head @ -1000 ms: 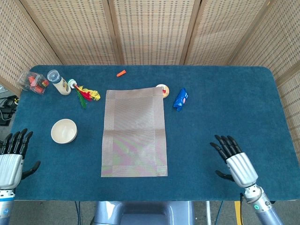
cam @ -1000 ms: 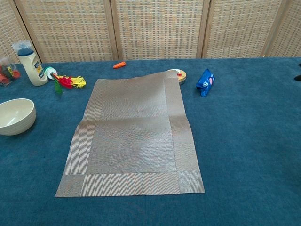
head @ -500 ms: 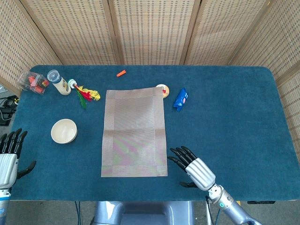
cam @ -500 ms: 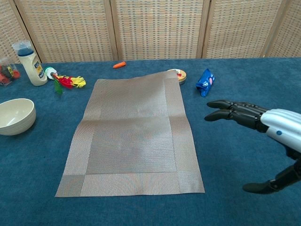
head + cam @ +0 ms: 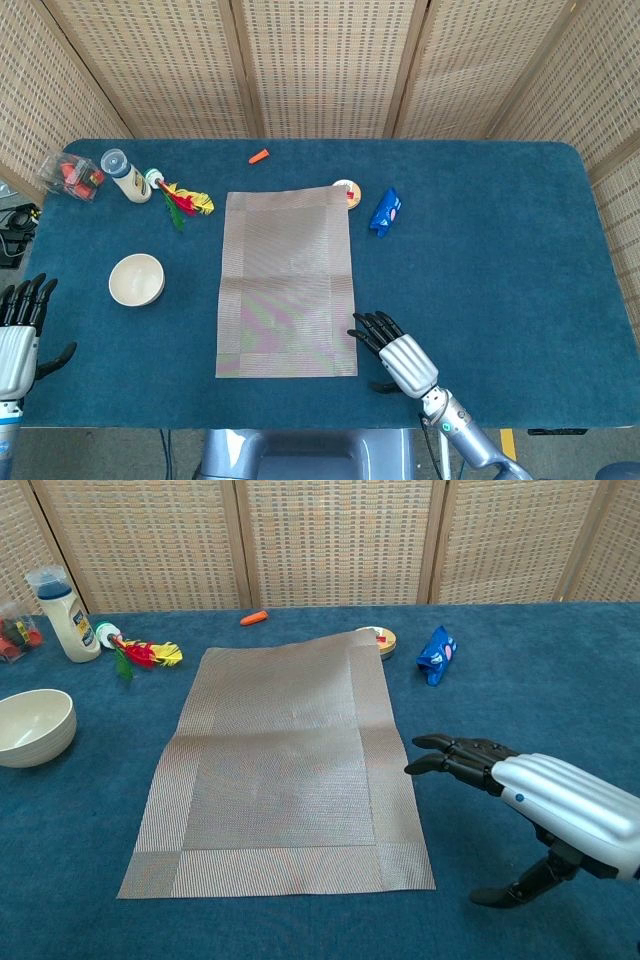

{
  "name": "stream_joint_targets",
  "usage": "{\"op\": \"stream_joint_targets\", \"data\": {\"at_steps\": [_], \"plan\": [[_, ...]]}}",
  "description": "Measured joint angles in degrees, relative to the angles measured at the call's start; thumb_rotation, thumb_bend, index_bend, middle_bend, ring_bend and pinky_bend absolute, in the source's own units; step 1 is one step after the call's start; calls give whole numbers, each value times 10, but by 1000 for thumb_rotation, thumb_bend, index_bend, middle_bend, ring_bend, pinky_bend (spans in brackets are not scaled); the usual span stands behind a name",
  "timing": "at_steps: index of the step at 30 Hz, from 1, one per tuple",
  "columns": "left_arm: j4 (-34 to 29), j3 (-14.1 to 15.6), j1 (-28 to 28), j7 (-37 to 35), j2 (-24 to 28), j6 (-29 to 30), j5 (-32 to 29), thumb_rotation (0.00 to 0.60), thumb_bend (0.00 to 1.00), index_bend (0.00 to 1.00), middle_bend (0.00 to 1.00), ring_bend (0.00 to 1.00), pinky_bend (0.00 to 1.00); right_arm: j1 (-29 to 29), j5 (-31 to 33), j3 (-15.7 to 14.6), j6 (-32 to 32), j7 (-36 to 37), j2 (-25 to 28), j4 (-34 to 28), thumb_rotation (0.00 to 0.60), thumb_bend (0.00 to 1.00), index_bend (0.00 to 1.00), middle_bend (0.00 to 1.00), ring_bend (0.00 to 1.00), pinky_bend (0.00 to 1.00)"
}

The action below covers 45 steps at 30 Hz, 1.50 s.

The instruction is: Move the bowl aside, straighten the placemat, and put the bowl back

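The placemat (image 5: pixel 287 283) is spread flat in the middle of the blue counter (image 5: pixel 500 250); it looks thin, light and bendy, so it is best pulled by an edge or corner. The bowl (image 5: pixel 136 279), left of the placemat, looks hard, breakable and empty, and is best held by its rim. The right robot hand (image 5: pixel 392 353) is held wide and empty just beside the placemat's right edge, and the left robot hand (image 5: pixel 20 335) is held wide and empty, well apart from it.

head view looks steeply down — chest view low, nearer; both share the placemat (image 5: pixel 287 282).
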Motion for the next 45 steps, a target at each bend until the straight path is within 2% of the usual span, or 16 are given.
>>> {"op": "stream_joint_targets", "data": {"at_steps": [21,31,34,39,45], "plan": [[-2,-11,8,-13,4,-11,6,600,221,0,0,0,0,5,32,-4,-12,20,-53,42,600,20,184,0,0,0],[0,-19,10,-25,8,-20,1,600,221,3,0,0,0,13,53,8,-25,25,-87,78,600,73,208,0,0,0],[1,-21,10,-27,8,-24,-2,600,220,3,0,0,0,15,56,11,-25,26,-97,93,600,166,216,0,0,0],[2,-22,9,-31,8,-29,-2,600,221,6,0,0,0,16,54,13,-10,28,-113,119,600,385,222,0,0,0],[2,-23,9,-32,7,-31,1,600,220,7,0,0,0,15,43,13,27,56,-129,143,600,505,222,0,0,0]]}}
